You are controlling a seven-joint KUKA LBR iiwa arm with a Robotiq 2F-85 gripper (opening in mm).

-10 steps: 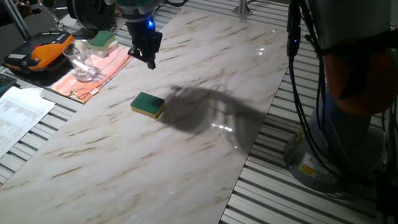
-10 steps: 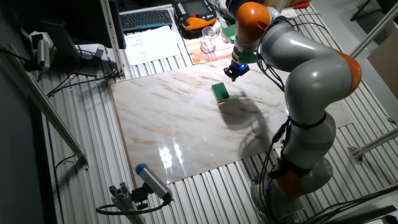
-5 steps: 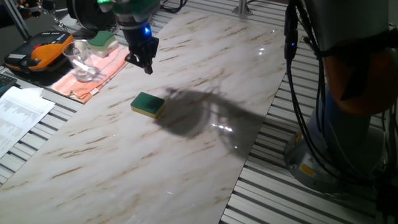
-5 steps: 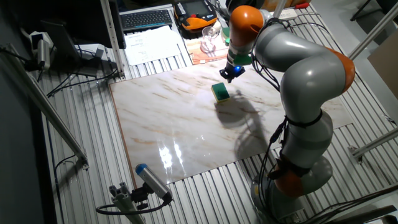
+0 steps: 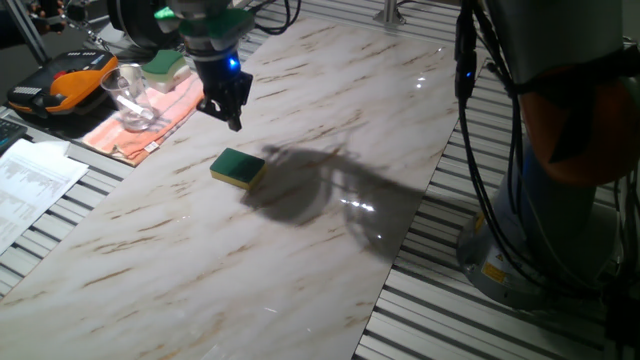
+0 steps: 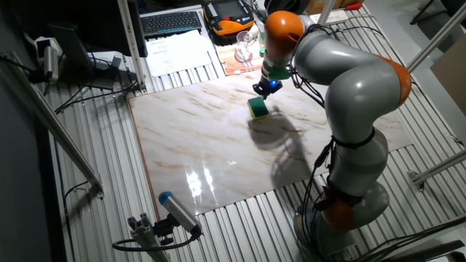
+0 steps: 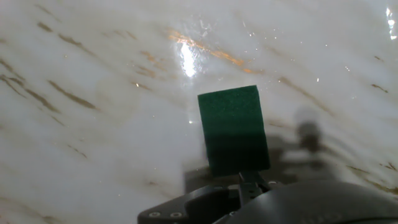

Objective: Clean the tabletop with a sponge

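on the left, a pale sponge (image 5: pixel 165 66) and glass (image 5: pixel 128 96) sit on a cloth (image 5: pixel 150 115). the gripper (image 5: pixel 232 108) hovers above the sponge (image 5: pixel 238 168), which lies flat on the tabletop (image 5: pixel 330 120), ready for grasping; whether the fingers are spread, i cannot tell.

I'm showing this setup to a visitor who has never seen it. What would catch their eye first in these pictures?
Probably the big grey-and-orange arm bending over the glossy marble-look tabletop, casting a dark shadow on it. Next, the sponge, dark green on yellow, lying alone mid-slab with the gripper hanging just above and beyond it, not touching. Off the slab's edge sit a glass and a paler sponge on an orange cloth.
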